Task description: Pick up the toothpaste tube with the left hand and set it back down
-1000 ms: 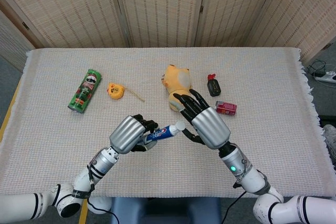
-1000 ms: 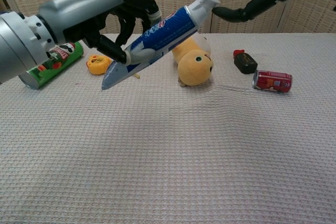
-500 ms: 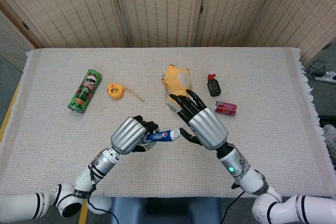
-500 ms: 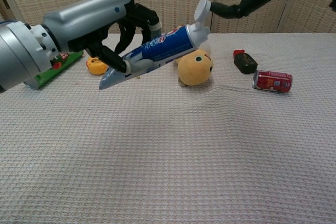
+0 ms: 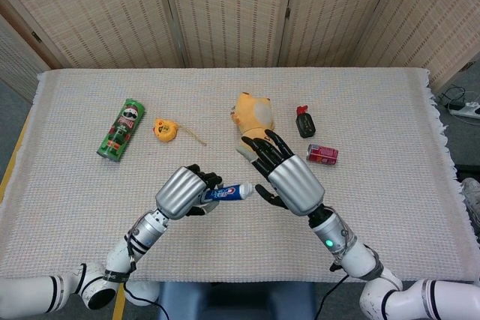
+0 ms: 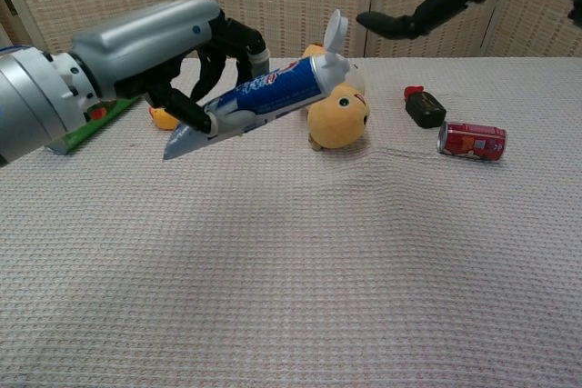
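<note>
My left hand (image 5: 182, 192) (image 6: 150, 56) grips a blue and white toothpaste tube (image 5: 227, 192) (image 6: 259, 97) around its middle, holding it above the table. The tube is tilted, cap end up and to the right, crimped end down and to the left. Its white flip cap (image 6: 334, 32) stands open. My right hand (image 5: 288, 177) hovers just right of the cap with its fingers spread and holds nothing. In the chest view only its dark fingers (image 6: 427, 12) show at the top right, apart from the cap.
A yellow plush toy (image 5: 252, 116) (image 6: 337, 114) lies behind the hands. A red can (image 5: 322, 154) (image 6: 471, 140) and a small black and red object (image 5: 304, 122) (image 6: 424, 106) lie to the right. A green chip can (image 5: 121, 130) and a yellow tape measure (image 5: 164, 130) lie at the left.
The tube has tipped flatter and sunk a little. Its flip cap has swung open. The right hand's fingers, touching the cap before, no longer touch it.
</note>
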### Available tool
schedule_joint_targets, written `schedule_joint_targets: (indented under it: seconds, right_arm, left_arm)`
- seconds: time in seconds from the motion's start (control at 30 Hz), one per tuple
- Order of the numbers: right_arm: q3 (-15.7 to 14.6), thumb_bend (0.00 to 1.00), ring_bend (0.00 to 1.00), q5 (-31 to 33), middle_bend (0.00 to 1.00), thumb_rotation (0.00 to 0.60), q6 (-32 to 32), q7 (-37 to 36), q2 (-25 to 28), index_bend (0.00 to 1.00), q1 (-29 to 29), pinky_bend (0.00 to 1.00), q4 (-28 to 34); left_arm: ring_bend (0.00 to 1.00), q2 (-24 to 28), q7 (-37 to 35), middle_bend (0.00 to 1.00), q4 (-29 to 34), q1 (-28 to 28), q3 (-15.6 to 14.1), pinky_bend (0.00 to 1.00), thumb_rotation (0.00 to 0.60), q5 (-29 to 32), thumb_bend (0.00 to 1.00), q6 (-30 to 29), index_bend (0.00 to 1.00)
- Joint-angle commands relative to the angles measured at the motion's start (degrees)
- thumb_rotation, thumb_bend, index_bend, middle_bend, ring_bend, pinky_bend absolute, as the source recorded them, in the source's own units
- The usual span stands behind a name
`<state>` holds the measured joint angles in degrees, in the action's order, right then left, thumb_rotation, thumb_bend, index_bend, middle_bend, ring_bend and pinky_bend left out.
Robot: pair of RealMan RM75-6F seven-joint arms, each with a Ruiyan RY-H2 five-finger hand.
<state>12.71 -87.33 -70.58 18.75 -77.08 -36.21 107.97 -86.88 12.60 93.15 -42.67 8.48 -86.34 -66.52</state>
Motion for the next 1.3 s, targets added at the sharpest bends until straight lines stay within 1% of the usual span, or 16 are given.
schedule_joint_targets:
  seconds: [0.03, 0.17, 0.27, 0.37, 0.47, 0.57, 0.7, 0.83, 0.93, 1.07, 1.17, 1.3]
  right_arm:
    - [-1.9, 0.41, 0.13, -0.4, 0.1, 0.6, -1.6, -1.8, 3.2, 0.0, 2.6, 0.04, 0.3]
    - [-3.9, 0.41, 0.13, -1.4, 0.1, 0.6, -4.4, -3.6, 7.3, 0.0, 6.0, 0.04, 0.0]
    - [-4.8, 0.41, 0.13, -2.0, 0.1, 0.6, -6.8, -5.2, 9.2, 0.0, 8.3, 0.04, -0.7]
    - [-5.8, 0.41, 0.13, -2.2, 0.1, 0.6, -8.3, -7.0, 10.0, 0.0, 10.2, 0.04, -2.0]
    - [-6.5, 0.41, 0.13, -1.9, 0.1, 0.6, -8.9, -8.7, 10.2, 0.0, 11.4, 0.04, -3.3]
    - [-6.7, 0.41, 0.13, -1.6, 0.1, 0.6, -9.8, -10.6, 10.5, 0.0, 12.6, 0.04, -4.7]
    - [-6.7, 0.41, 0.13, -0.6, 0.1, 0.6, -10.5, -12.6, 11.0, 0.0, 14.1, 0.04, -6.4]
    - [-6.9, 0.41, 0.13, 0.9, 0.1, 0.6, -9.9, -14.3, 11.4, 0.0, 14.9, 0.04, -7.6]
    - [-6.9, 0.41, 0.13, 1.7, 0.1, 0.6, -9.4, -15.3, 11.4, 0.0, 15.4, 0.04, -8.8]
    - [-7.6, 0.42, 0.13, 2.4, 0.09, 0.6, -7.9, -18.1, 12.8, 0.0, 16.0, 0.04, -10.3]
    - [-9.1, 0.41, 0.09, 2.3, 0.02, 0.6, -5.3, -22.9, 16.0, 0.0, 16.5, 0.04, -10.6]
    - [-10.4, 0.42, 0.06, 0.9, 0.0, 0.6, -5.2, -27.7, 18.8, 0.0, 17.8, 0.04, -12.2]
  left_arm:
    - [0.71, 0.2, -0.9, 0.8, -2.7, 0.7, -1.3, 0.55, 0.6, 0.6, 0.76, 0.9, 0.82]
    - [0.69, -1.2, 0.5, 0.8, -7.9, 0.8, -2.6, 0.54, 0.6, 0.7, 0.76, 2.1, 0.79]
    - [0.66, -3.1, 1.8, 0.78, -11.3, 0.5, -3.0, 0.53, 0.6, 1.1, 0.76, 3.2, 0.75]
    - [0.62, -5.4, 4.3, 0.74, -14.1, -0.1, -2.9, 0.5, 0.6, 2.0, 0.76, 4.4, 0.68]
    - [0.57, -7.4, 5.1, 0.69, -15.7, -0.5, -2.5, 0.48, 0.6, 3.6, 0.74, 6.1, 0.62]
    - [0.53, -9.2, 5.9, 0.63, -17.1, -1.0, -2.1, 0.46, 0.6, 5.3, 0.73, 7.5, 0.56]
    - [0.4, -10.8, 7.4, 0.46, -18.7, -1.1, -1.7, 0.4, 0.6, 6.7, 0.63, 7.9, 0.39]
    - [0.34, -11.0, 7.3, 0.39, -18.6, -0.8, -1.4, 0.34, 0.6, 8.1, 0.58, 8.5, 0.26]
    - [0.31, -10.1, 7.8, 0.35, -18.0, -0.4, -1.5, 0.32, 0.6, 8.8, 0.57, 8.6, 0.23]
    - [0.3, -7.2, 7.1, 0.35, -15.5, 1.5, -0.9, 0.31, 0.6, 10.1, 0.56, 6.5, 0.23]
    - [0.3, -2.8, 5.5, 0.35, -12.6, 4.5, -0.2, 0.29, 0.6, 12.1, 0.56, 3.4, 0.25]
    - [0.3, 3.5, 3.4, 0.35, -8.0, 9.2, 0.5, 0.26, 0.6, 15.1, 0.56, -0.6, 0.27]
